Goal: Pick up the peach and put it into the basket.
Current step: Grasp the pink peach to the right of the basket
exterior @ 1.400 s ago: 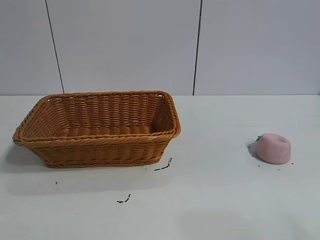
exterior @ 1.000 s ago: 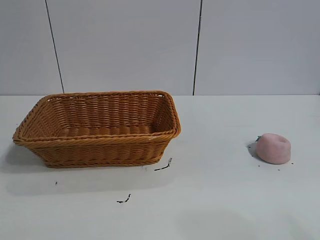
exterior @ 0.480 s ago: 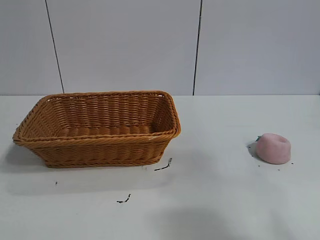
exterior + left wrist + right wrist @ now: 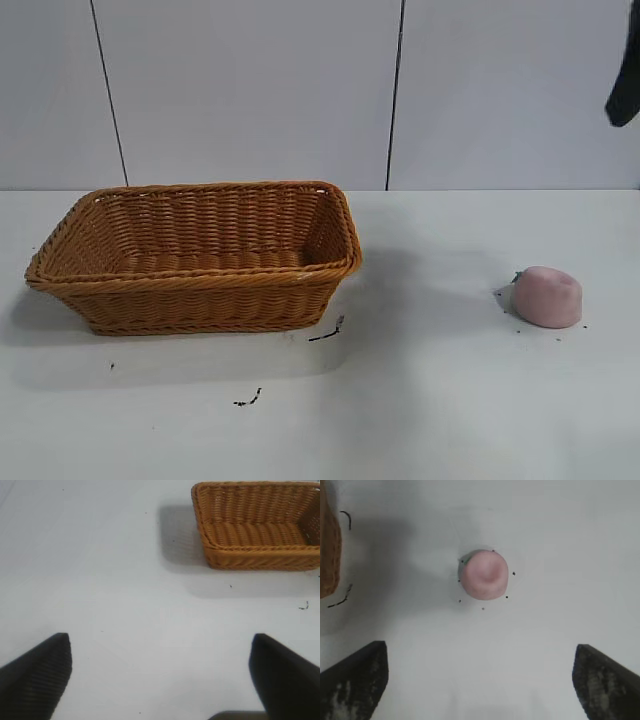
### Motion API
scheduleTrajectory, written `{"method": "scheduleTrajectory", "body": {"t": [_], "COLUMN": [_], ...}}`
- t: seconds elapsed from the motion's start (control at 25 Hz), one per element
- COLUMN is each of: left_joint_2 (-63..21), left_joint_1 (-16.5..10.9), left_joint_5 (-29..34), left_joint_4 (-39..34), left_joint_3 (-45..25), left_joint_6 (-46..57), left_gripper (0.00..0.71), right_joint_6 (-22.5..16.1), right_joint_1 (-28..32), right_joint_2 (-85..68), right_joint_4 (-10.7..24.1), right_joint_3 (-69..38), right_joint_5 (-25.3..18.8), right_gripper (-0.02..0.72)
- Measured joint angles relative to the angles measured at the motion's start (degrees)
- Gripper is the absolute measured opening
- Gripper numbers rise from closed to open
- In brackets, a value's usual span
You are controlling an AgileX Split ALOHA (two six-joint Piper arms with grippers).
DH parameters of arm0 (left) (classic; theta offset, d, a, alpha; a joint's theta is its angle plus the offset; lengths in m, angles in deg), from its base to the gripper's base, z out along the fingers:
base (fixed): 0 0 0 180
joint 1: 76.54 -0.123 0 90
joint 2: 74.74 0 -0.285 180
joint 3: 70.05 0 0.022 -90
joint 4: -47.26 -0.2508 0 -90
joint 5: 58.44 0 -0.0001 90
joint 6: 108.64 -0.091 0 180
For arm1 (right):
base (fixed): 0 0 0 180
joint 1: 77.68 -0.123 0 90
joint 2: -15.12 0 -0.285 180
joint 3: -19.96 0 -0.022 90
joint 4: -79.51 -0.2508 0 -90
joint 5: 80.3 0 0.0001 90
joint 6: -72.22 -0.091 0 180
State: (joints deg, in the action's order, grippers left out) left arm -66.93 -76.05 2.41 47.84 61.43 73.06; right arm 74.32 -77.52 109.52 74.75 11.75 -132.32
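Note:
The pale pink peach [image 4: 547,296] lies on the white table at the right, its green leaf at its left edge. In the right wrist view the peach [image 4: 484,575] lies ahead of my right gripper [image 4: 480,672], which is open, empty and high above it. A dark tip of the right gripper [image 4: 626,88] shows at the exterior view's top right edge. The orange-brown wicker basket [image 4: 200,256] stands at the left, empty. My left gripper [image 4: 161,667] is open and empty over bare table, with the basket [image 4: 257,525] far ahead.
Small dark scraps [image 4: 327,332] lie on the table in front of the basket, and another [image 4: 248,400] nearer the front. The basket's corner [image 4: 329,545] shows at the edge of the right wrist view. A grey panelled wall stands behind.
The right gripper's dark tip has come into the exterior view at the top right. A shadow has moved across the table towards the peach. Peach and basket have not moved.

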Motion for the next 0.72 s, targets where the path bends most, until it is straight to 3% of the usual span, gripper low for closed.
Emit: {"method": "scheduleTrajectory", "body": {"t": [0.24,0.72], "left_joint_2": [0.0,0.0], "left_joint_1": [0.0,0.0], "left_joint_5": [0.0,0.0], "left_joint_4": [0.0,0.0], "left_joint_3": [0.0,0.0], "left_joint_6": [0.0,0.0], "left_gripper": [0.693,0.693], "right_joint_6": [1.43,1.43], "right_joint_1": [-3.36,-3.36], "right_joint_2": [12.59,31.53], "right_joint_4": [0.7,2.69], "right_joint_3": [6.49,7.22], "right_joint_5": [1.98,7.02], "right_gripper": [0.696,0.696]}}
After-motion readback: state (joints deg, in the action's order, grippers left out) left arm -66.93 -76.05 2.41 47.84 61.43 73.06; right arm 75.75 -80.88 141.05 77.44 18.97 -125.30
